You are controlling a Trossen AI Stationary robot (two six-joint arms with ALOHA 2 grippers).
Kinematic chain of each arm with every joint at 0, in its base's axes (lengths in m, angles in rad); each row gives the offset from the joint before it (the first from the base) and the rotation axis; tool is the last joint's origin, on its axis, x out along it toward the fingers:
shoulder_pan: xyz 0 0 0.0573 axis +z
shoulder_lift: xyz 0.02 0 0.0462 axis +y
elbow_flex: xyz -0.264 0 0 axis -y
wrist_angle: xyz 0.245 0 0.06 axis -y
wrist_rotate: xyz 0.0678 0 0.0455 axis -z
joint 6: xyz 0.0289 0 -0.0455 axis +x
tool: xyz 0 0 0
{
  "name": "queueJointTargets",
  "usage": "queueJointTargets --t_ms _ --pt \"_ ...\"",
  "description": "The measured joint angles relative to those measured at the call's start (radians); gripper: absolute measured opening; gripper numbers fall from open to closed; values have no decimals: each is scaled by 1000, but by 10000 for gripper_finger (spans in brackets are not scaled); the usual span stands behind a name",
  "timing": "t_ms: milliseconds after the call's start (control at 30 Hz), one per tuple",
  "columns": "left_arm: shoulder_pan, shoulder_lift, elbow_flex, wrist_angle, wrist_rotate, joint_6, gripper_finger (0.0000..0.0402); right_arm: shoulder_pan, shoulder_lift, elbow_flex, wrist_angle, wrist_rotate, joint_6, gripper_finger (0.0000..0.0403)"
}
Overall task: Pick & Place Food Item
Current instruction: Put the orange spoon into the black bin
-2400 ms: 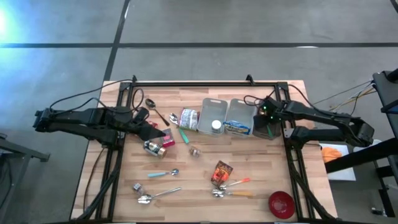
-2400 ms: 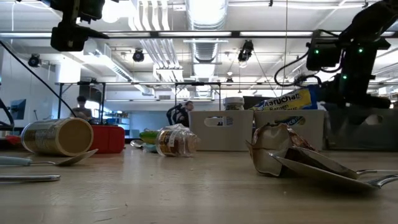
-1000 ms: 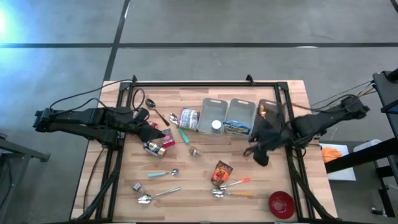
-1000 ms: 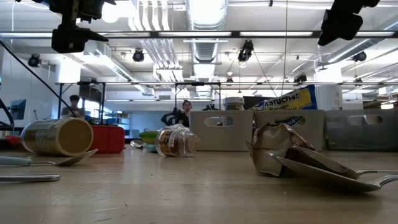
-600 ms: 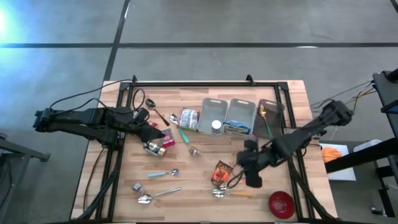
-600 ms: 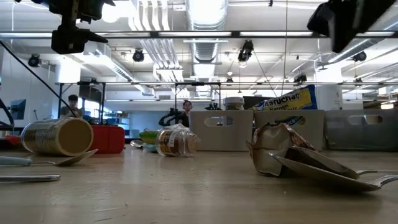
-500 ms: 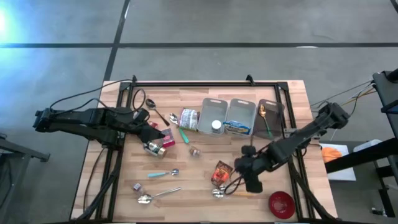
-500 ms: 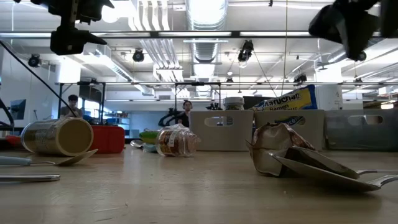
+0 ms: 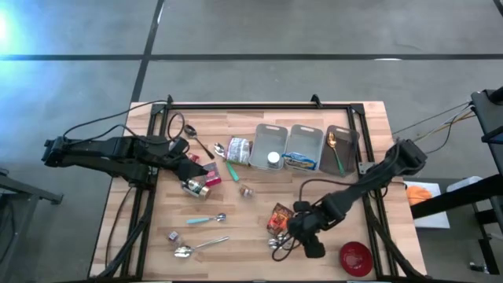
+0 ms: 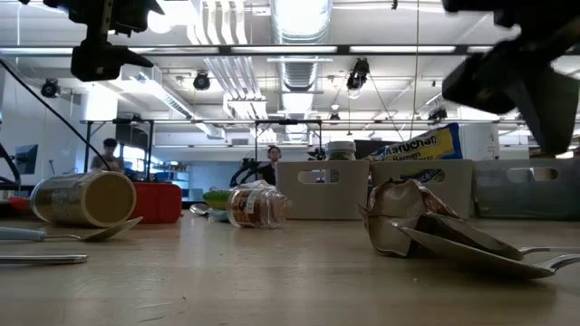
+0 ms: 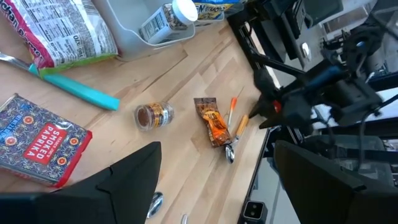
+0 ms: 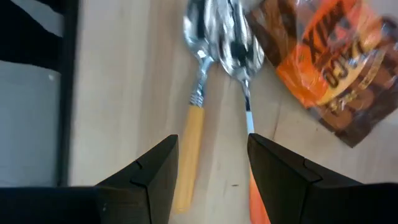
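While your left gripper (image 9: 189, 163) waits spread over the table (image 9: 244, 244), your right gripper (image 12: 208, 163), jaws apart w/ nothing held, hangs over two spoons (image 12: 217, 43) just beside the orange snack pkt (image 12: 323, 62), prob. lining up a grab.

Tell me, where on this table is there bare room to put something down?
Bare wood lies along the front between the metal spoons and the snack wrapper, and along the back edge behind the three bins. It is crowded around the red paprika box.
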Motion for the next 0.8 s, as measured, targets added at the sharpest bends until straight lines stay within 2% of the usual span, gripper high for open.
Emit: queueJointTargets --t_ms 267,800 --pt "0 0 0 -1 14 0 315 -4 61 -54 116 11 -1 189" --pt "0 0 0 -12 24 -4 315 -57 134 -65 150 37 -2 188"
